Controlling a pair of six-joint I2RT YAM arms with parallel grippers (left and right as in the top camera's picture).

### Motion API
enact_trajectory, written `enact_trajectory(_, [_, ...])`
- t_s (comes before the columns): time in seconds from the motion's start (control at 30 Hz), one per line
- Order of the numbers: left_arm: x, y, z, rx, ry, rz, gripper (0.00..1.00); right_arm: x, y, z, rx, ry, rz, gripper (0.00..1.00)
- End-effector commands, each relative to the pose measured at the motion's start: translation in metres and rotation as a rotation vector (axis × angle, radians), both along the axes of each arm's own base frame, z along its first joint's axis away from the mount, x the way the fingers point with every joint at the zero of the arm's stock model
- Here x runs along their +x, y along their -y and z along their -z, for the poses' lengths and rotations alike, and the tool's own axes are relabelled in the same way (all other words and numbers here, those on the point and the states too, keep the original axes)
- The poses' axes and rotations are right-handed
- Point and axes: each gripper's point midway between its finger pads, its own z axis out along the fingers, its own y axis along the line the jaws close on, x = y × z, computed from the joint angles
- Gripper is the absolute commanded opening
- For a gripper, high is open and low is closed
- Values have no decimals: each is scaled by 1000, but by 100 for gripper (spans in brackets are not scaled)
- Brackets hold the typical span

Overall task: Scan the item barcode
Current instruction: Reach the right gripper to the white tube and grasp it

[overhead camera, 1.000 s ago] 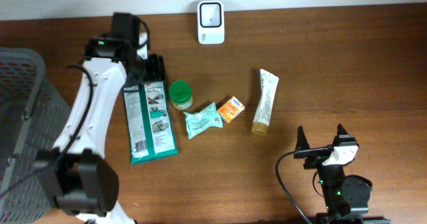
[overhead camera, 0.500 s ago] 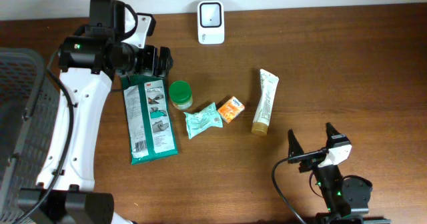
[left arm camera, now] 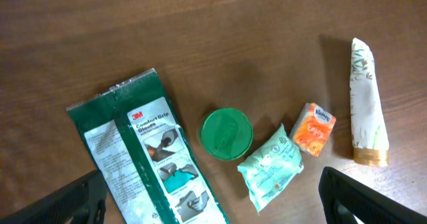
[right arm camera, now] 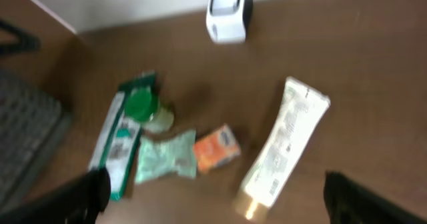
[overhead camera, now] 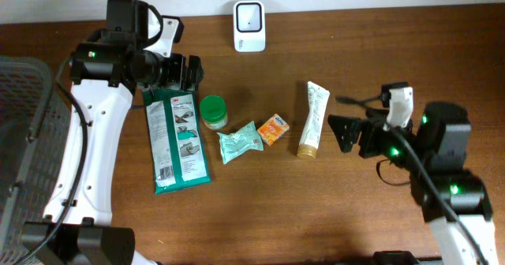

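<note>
Five items lie in a loose row at mid-surface, and nothing marks which one goes to the scanner at the far edge. No barcode shows on any upturned face but the green pack's, so a lifted item may meet the scanner blank side first. The green gloves pack, at the left of the row, is flat and looks limp: pinched at one end it would likely sag or slip. Its long axis runs far to near, the near end swung slightly right. The left jaws stand wide open and empty near its far end. The tube, at the right, also lies far to near, crimped end far, gold cap near; it could squirm out of a pinch. The right jaws, wide open and empty, face it from the right, apart. The mint packet, jar and orange packet crowd between, easily knocked
</note>
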Motion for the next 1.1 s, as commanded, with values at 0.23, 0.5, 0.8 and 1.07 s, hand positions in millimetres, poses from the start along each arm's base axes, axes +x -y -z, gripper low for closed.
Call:
enact_trajectory(0.23, [1, 1, -3, 8, 16, 19, 99, 55, -41, 67, 200, -506, -160, 97])
enact_trajectory(0.5, [1, 1, -3, 8, 16, 19, 99, 78, -26, 171, -51, -719, 120, 24])
enact_trajectory(0.8, [1, 1, -3, 8, 16, 19, 99, 83, -50, 168, -95, -664, 93, 22])
enact_trajectory(1.07, [1, 1, -3, 8, 16, 19, 99, 22, -87, 198, -202, -863, -19, 39])
